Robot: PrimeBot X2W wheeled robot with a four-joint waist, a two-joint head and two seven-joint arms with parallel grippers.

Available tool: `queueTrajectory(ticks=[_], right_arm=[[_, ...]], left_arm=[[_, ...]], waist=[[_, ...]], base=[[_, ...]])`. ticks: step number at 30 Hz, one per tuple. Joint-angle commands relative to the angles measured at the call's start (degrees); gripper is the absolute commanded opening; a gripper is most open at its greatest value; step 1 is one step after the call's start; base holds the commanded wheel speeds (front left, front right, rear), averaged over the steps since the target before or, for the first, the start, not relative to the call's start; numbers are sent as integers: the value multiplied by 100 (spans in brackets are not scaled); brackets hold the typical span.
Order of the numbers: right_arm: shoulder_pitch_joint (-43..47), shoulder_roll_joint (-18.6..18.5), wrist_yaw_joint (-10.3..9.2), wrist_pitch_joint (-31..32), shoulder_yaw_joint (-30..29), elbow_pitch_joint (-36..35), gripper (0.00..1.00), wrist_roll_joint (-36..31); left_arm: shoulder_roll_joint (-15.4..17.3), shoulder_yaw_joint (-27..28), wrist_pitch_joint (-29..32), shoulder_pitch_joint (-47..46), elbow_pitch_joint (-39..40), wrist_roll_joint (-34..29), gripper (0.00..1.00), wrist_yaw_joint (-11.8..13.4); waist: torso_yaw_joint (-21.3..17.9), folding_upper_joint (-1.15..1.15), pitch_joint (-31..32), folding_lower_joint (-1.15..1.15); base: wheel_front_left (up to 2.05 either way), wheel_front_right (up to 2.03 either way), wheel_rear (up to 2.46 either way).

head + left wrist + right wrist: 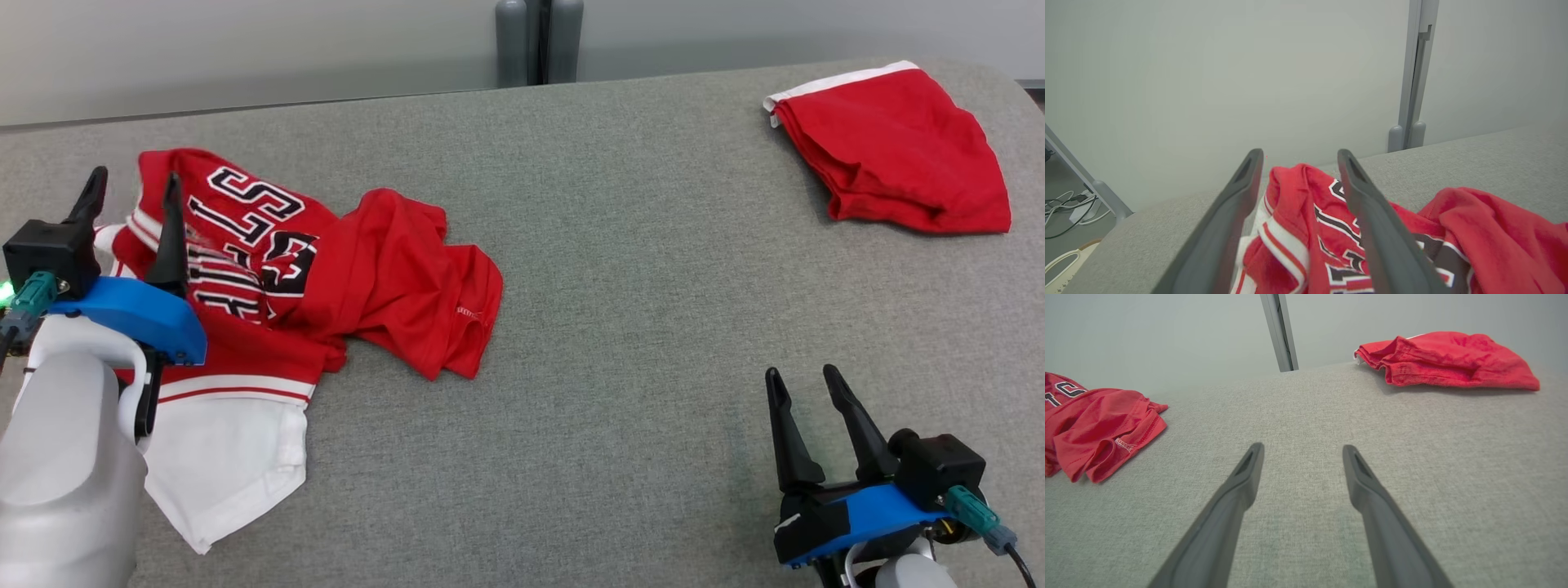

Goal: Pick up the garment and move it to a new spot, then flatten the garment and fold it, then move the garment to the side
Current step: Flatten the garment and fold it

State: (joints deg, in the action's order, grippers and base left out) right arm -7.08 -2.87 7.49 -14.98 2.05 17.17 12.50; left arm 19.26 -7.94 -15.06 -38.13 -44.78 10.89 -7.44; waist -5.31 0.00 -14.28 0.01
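Lower right of head view: right gripper [802, 382], jaws spread wide, empty, above bare grey padded table [612, 327]. Left edge: left gripper [135, 192], jaws spread, nothing pinched, fingers over crumpled garment [367, 269]. Garment is red with black-white lettering and white hem, heaped at centre-left. Upper right: folded red cloth [898, 155], well apart. Top centre: grey post [539, 41].
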Motion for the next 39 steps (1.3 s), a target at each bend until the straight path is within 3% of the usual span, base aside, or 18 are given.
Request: queueTrajectory(ticks=[1, 4, 11, 21, 31, 39], right_arm=[[-5, -3, 2, -28, -29, -21, 100, -6], [34, -3, 2, -28, -51, -5, 100, -7], [110, -3, 1, -28, -21, -17, 100, 9], [240, -4, 1, -28, 76, -177, 100, 13], [442, -4, 2, -28, 130, -263, 100, 2], [546, -4, 2, -28, 185, -239, 100, 30]], left_arm=[[-10, 73, -15, 107, 108, -29, 100, 14], [-86, 178, -14, 286, 327, -17, 100, 49], [-396, 629, -15, 1236, 1651, -112, 100, 106], [-1027, 1032, -14, 2633, 3076, -379, 100, 53], [-1373, 1157, -15, 3639, 3590, -589, 100, 49], [-1499, 1047, -15, 4055, 3547, -683, 100, 42]], waist=[[26, 0, 19, -1], [73, 0, 67, -1], [283, 0, 336, -1], [634, 0, 695, -1], [868, 0, 984, -1], [945, 0, 1061, -1]], base=[[0, 0, 0], [0, 0, 0], [0, 0, 0], [0, 0, 0], [0, 0, 0], [0, 0, 0]])
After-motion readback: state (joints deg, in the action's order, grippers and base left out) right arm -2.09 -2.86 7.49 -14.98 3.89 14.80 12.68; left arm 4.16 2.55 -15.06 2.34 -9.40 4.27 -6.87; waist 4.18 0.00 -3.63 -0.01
